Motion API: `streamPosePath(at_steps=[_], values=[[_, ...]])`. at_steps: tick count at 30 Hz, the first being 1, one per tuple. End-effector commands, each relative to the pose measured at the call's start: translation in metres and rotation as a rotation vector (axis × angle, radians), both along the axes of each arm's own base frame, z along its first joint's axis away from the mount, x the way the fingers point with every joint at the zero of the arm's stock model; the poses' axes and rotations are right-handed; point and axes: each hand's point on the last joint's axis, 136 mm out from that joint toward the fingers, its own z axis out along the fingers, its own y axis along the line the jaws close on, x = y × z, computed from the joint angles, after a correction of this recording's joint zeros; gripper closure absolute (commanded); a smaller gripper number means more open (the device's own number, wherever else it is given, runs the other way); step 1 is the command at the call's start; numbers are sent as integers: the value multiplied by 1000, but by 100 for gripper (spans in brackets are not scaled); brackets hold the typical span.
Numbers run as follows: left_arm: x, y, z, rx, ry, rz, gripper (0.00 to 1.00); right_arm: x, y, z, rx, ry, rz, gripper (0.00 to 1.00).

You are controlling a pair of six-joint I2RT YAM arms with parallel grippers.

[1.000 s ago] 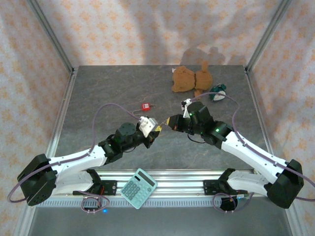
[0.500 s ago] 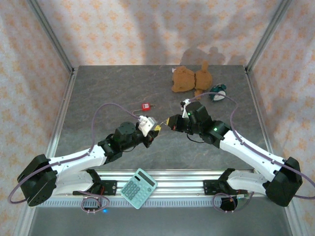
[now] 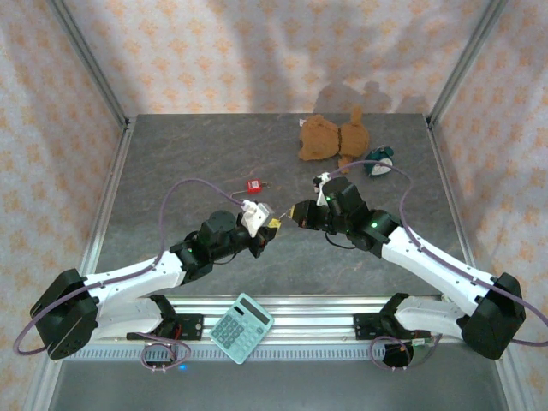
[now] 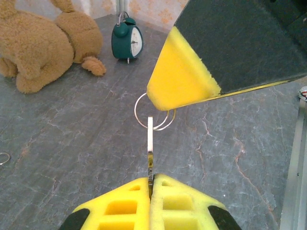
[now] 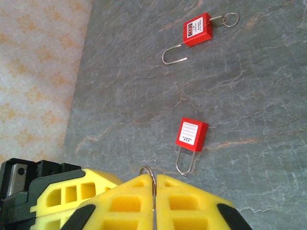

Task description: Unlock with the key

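Both mid-table, far from edges (image 3: 107, 214): left gripper (image 4: 151, 184) clamped on key (image 4: 150, 143), right gripper (image 5: 154, 179) on ring (image 4: 137, 110)

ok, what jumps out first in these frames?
One key is held from both ends in the middle of the scene. The left gripper pinches it and the right gripper is shut on its key ring. Close by on the table lies a closed red padlock, and farther off an open red padlock with a second key in it.

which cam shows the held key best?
Left wrist: the key stands edge-on from the left gripper, its ring by the right gripper. Right wrist shows the ring's top; top external, too small to make out.
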Motion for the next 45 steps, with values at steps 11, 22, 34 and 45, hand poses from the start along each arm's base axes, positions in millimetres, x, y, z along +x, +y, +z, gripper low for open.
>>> streamPosePath(at_steps=[11, 22, 34, 45], values=[[4, -3, 6, -69, 153, -33, 100, 9, -32, 14, 34, -172, -41, 56], [-4, -27, 17, -170, 328, -210, 100, -17, -2, 40, 232, -311, 246, 53], [-3, -26, 36, -263, 337, -239, 100, -14, -8, 26, 174, -303, 230, 54], [-8, -28, 43, -306, 358, -279, 100, -11, 2, 27, 205, -292, 267, 59]])
